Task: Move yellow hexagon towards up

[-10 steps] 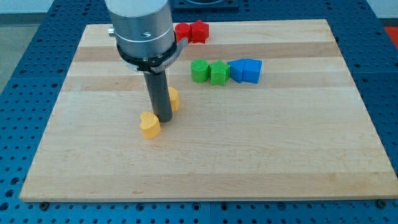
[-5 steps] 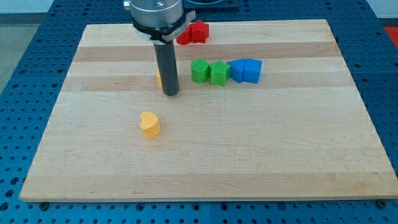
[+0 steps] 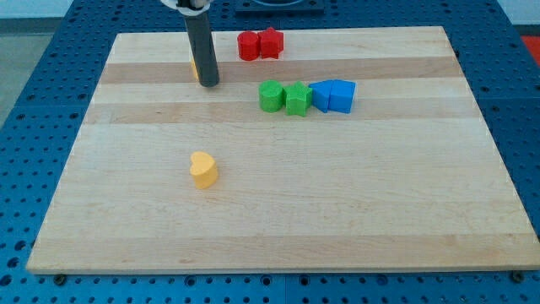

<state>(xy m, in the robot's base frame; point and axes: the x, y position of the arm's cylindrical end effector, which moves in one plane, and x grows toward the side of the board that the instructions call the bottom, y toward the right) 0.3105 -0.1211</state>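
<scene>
My tip [image 3: 209, 83] rests on the board near the view's top left of centre. The yellow hexagon [image 3: 194, 67] is almost wholly hidden behind the rod; only a thin yellow sliver shows at the rod's left edge, touching it. A yellow heart-shaped block [image 3: 202, 169] sits well below the tip, toward the view's bottom.
Two red blocks [image 3: 259, 44] sit together near the board's top edge, right of the rod. A row of two green blocks [image 3: 283, 97] and two blue blocks [image 3: 334, 95] lies right of the tip. The wooden board [image 3: 422, 211] lies on a blue perforated table.
The tip has moved up and slightly left across the board, pushing the yellow hexagon up with it, away from the yellow heart. The other blocks have not moved.
</scene>
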